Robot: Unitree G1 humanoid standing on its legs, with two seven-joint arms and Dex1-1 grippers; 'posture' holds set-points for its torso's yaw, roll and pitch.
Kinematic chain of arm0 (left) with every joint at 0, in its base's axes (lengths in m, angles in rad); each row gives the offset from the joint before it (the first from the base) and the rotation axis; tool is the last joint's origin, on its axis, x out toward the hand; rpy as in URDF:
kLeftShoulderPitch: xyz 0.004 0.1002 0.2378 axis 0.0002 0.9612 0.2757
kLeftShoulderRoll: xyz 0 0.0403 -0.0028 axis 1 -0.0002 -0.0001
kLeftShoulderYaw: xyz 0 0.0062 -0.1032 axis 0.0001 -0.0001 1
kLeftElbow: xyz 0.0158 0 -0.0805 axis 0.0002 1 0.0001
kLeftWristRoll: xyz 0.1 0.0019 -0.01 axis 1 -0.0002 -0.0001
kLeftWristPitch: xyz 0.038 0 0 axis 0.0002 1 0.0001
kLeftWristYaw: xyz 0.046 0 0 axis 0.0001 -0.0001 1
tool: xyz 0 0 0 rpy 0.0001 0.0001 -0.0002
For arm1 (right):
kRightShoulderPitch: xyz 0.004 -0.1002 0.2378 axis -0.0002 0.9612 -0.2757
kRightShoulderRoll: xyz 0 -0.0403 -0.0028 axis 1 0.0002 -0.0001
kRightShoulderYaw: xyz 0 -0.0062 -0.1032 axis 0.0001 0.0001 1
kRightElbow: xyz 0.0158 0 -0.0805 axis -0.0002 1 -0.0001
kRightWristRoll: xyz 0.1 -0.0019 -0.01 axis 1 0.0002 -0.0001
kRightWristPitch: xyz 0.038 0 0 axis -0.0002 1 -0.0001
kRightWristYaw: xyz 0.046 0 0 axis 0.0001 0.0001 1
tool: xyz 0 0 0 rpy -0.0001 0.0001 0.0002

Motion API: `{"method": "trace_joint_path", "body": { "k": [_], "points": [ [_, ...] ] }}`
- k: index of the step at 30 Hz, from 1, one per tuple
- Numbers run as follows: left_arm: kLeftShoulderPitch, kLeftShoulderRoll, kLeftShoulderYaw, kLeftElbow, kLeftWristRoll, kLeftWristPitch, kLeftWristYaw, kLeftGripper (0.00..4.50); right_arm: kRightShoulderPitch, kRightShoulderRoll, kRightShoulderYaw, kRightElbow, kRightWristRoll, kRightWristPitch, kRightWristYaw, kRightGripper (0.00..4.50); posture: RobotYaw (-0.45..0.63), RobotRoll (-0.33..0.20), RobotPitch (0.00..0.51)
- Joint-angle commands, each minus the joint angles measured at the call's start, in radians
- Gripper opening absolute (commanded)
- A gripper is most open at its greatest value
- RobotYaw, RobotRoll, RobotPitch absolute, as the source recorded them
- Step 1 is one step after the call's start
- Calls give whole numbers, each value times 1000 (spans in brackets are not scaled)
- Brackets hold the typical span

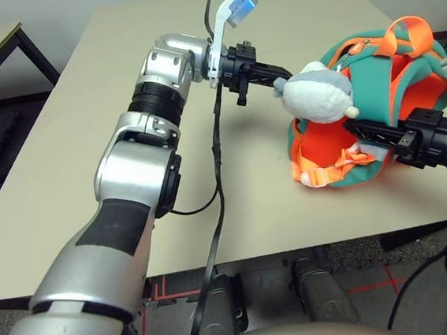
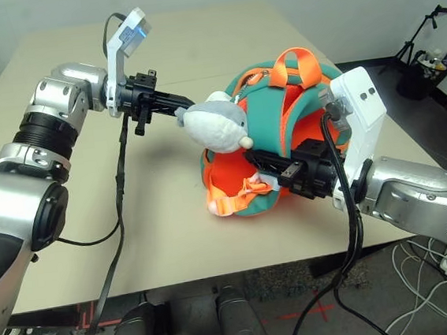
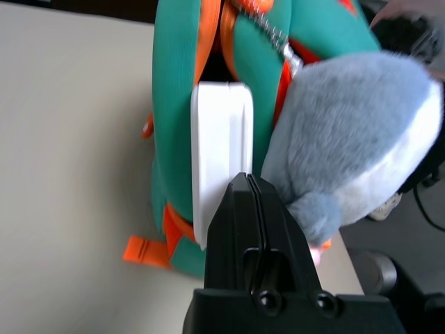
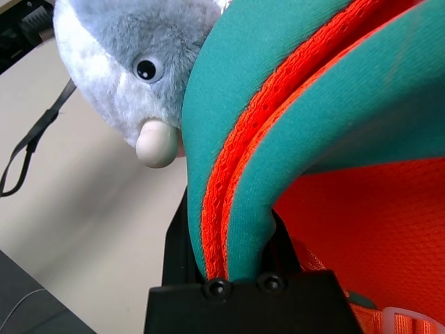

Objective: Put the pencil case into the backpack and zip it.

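Pencil case (image 3: 221,156) half inside backpack (image 1: 374,82); I nudge it deeper with clenched left gripper (image 3: 256,191); right gripper (image 4: 240,236) grasps backpack's edge.

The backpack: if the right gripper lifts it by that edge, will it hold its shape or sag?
Probably sag. The backpack looks like soft padded fabric, and the edge the right gripper pinches already folds between the fingers. The plush shark would likely swing. The white pencil case lodged in the opening looks rigid and might stiffen that side.
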Motion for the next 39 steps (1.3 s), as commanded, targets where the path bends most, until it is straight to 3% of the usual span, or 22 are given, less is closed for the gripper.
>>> {"method": "trace_joint_path", "body": {
  "k": [1, 10, 24, 28, 31, 34, 39],
  "points": [
    [14, -14, -12, 6, 22, -29, 29, 0, -5, 6, 28, -33, 24, 7, -3, 185, -199, 0, 114],
    [36, -59, -27, 18, 36, -44, 43, 0, -7, 2, 31, -35, 43, 10, -13, 185, -203, 0, 130],
    [96, -235, -24, 44, 41, -70, 136, 0, -27, 5, 53, -33, 52, 9, -21, 185, -226, 0, 125],
    [93, -245, -16, 55, 40, -84, 155, 0, -31, 3, 55, -31, 52, 11, -20, 185, -218, 0, 122],
    [89, -207, -9, 12, 37, -102, 154, 0, -33, 2, 56, -26, 45, 14, -13, 185, -206, 0, 118],
    [101, -105, -13, -142, 35, -118, 122, 0, -36, 5, 58, -20, 34, 14, -6, 185, -195, 0, 110],
    [160, 72, 0, -471, -17, 5, 83, 1275, -40, 9, 63, -3, 9, 13, 16, 185, -153, 0, 96]
  ]
}}
